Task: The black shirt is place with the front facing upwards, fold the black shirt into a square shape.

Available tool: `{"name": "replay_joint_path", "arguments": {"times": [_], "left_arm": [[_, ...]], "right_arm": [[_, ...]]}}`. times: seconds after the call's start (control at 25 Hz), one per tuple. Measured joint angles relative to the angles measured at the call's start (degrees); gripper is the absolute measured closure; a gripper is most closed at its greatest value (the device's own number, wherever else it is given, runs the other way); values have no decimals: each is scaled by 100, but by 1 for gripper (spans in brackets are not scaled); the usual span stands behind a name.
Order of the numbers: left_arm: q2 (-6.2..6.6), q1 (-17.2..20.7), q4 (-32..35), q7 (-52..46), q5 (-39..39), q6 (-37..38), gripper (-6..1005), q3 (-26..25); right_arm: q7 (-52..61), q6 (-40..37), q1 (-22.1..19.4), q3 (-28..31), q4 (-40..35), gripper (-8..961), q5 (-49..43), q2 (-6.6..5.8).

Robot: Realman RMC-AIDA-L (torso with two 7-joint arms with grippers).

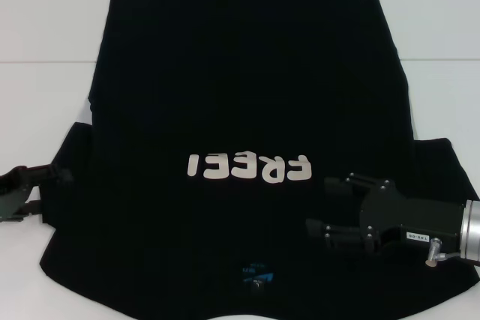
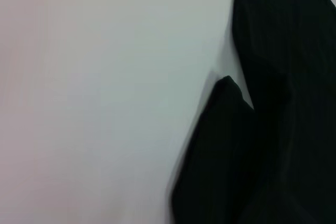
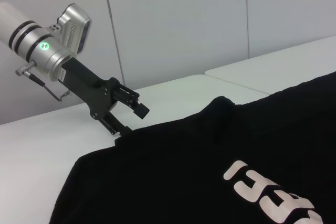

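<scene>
The black shirt lies flat on the white table, front up, with cream block letters across the chest and a small blue neck label at the near edge. My right gripper hovers open over the shirt's near right shoulder area, nothing between its fingers. My left gripper is at the left sleeve's outer edge. In the right wrist view the left gripper stands open, with one finger at the hem of the sleeve. The left wrist view shows the sleeve, the shirt body and bare table.
The white table has bare surface to the left, right and beyond the shirt. A seam between table panels runs behind the shirt in the right wrist view, with a plain wall beyond it.
</scene>
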Motion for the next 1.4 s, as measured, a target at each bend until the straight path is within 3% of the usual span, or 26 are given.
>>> {"name": "replay_joint_path", "arguments": {"times": [1.4], "left_arm": [[41,-106,-25,-96,63,176,112,107]], "right_arm": [[0,-84,0,14,9,68,0,0]]}}
